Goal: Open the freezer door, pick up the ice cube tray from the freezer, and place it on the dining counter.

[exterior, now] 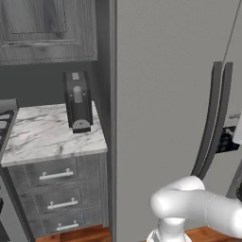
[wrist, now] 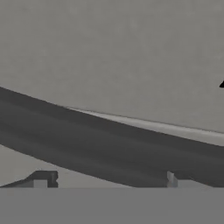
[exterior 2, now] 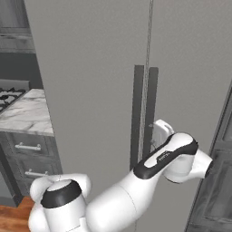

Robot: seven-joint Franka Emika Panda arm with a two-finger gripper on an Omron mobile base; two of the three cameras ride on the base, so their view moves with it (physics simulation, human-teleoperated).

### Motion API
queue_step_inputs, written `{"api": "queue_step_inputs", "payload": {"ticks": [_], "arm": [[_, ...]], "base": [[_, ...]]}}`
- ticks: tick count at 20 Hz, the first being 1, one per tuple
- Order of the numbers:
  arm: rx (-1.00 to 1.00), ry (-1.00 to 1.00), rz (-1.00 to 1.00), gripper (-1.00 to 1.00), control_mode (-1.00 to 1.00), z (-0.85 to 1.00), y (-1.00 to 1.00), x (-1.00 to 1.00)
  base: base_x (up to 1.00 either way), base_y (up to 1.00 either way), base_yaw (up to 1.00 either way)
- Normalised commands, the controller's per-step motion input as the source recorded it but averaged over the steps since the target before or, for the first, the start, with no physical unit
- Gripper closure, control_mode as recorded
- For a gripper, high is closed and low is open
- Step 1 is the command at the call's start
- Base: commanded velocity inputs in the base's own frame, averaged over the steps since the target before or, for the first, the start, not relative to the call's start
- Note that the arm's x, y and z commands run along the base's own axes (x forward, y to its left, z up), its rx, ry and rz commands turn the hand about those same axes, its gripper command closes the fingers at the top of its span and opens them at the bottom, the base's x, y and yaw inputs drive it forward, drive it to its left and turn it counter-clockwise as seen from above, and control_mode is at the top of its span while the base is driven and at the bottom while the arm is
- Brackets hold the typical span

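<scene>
We found the freezer [exterior 2: 95, 68] shut, both tall grey doors flush. The gripper [wrist: 109, 181] stood spread wide, holding nothing, its two tips not yet either side of a dark bar handle [wrist: 109, 140] that ran slantwise across the hand view. We judged it spread that way to close on the bar and pull the freezer door [exterior: 160, 94] open. The ice cube tray lay presumably inside, hidden behind the doors. Which of the paired handles [exterior 2: 144, 113] it faced we could not settle; the arm's wrist blocked the spot in the right base view.
</scene>
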Motion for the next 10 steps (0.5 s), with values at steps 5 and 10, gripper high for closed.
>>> {"api": "queue_step_inputs", "payload": {"ticks": [5, 10], "arm": [[-0.13, -0.25, 0.0, -1.0, -1.0, -0.09, 0.59, 0.03], [-0.15, -0.13, 0.0, -1.0, -1.0, -0.1, 0.32, 0.13]], "base": [[0.0, 0.0, 0.0], [0.0, 0.0, 0.0]]}}
